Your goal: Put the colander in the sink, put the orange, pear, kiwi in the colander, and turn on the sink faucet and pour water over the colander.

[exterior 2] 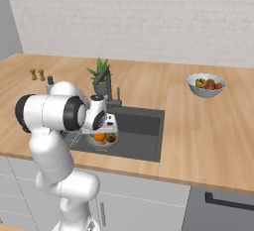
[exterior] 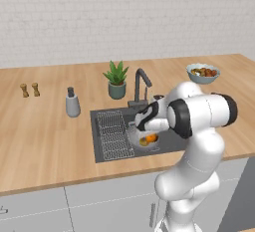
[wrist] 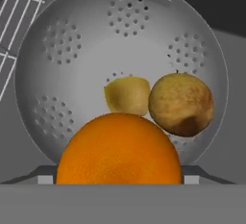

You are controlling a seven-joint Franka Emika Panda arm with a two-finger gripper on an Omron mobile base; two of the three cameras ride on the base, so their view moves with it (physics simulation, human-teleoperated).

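Colander [wrist: 62,69] sits inside the sink [exterior: 172,139], just right of the wire rack [exterior: 112,134], and it holds all three fruits — the orange [wrist: 117,148] nearest the camera in the hand view, the yellowish pear [wrist: 127,94] behind it, and the brown kiwi [wrist: 181,104] touching the pear's side. From the left base view the orange shows in the bowl under the hand.

The arm is bent over the counter's front edge, its upper link lying level and its wrist folded down toward the basin. The gripper [exterior: 144,132] hangs directly above the colander with its jaws spread wide, the orange between them; the finger tips [wrist: 45,180] stand to either side of the orange without clear contact.

The sink faucet [exterior: 141,84] rises behind the basin, just beyond the hand, with a potted plant [exterior: 116,80] to its left. Right of the colander the basin floor lies bare — the blue fruit bowl [exterior 2: 205,84] stands well apart on the counter.
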